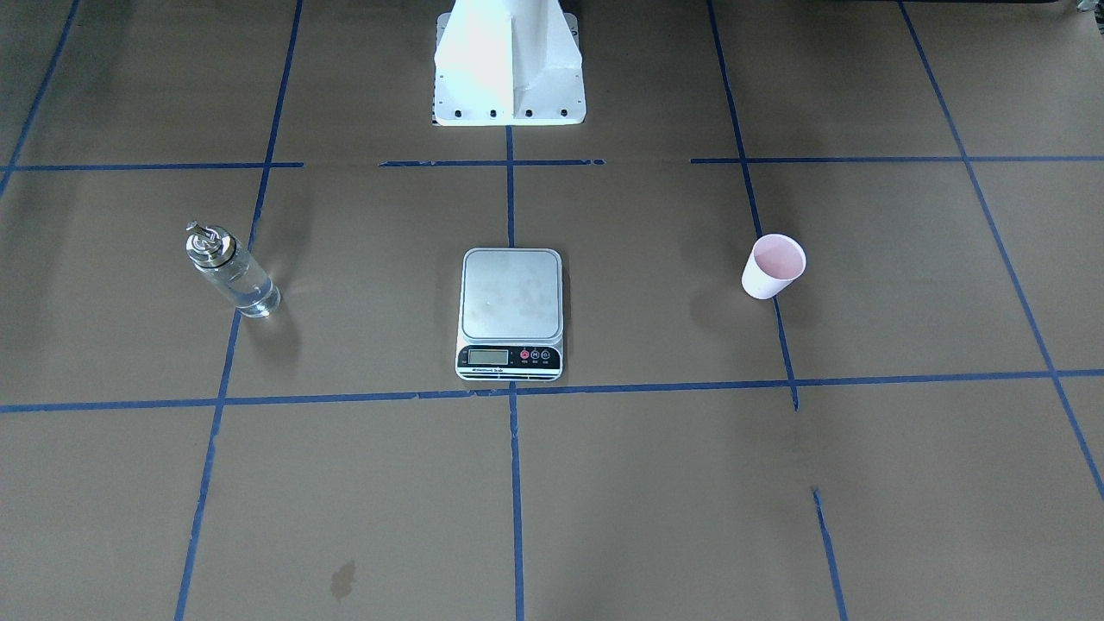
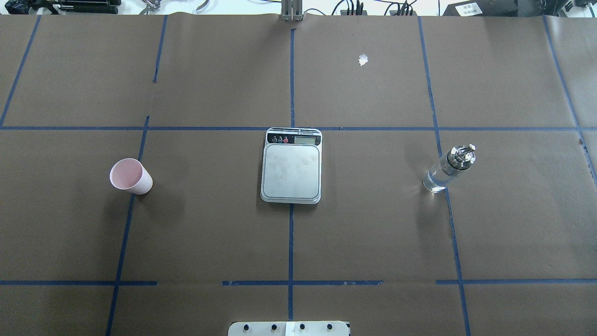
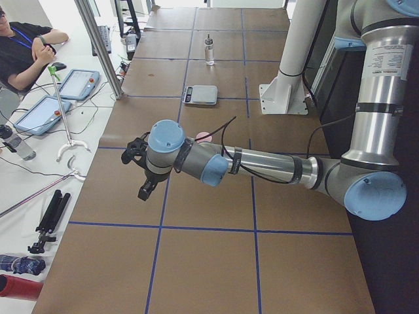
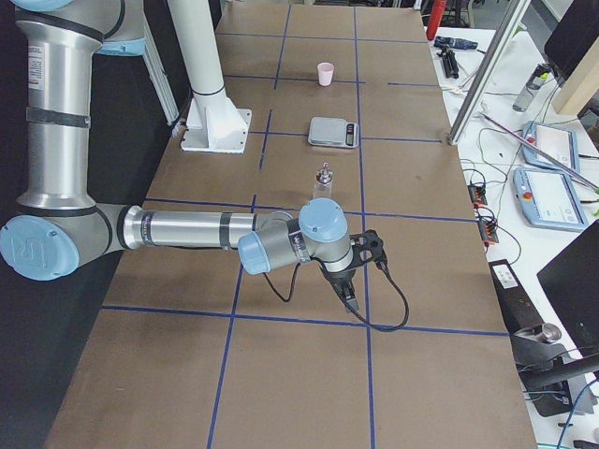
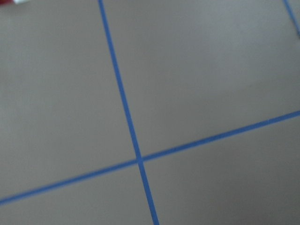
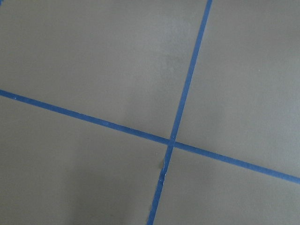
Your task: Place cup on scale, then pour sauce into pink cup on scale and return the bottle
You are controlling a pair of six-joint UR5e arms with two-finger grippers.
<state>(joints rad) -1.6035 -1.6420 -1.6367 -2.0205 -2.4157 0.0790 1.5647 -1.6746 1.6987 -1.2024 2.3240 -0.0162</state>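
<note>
Pink cup [image 2: 132, 176] and glass bottle [image 2: 442, 175] flank the scale [image 2: 291, 170]

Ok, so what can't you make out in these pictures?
Reading: the LCD on the scale is too small in both top-down views.
Grippers: left gripper and right gripper show only in side views; open or shut unclear.
Hidden: the cup, mostly behind the left arm in the exterior left view.
Fill: sauce level unreadable through the clear bottle.

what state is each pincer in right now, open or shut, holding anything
Left pincer: cannot tell, seen only from a side view.
Right pincer: cannot tell, same reason.
</note>
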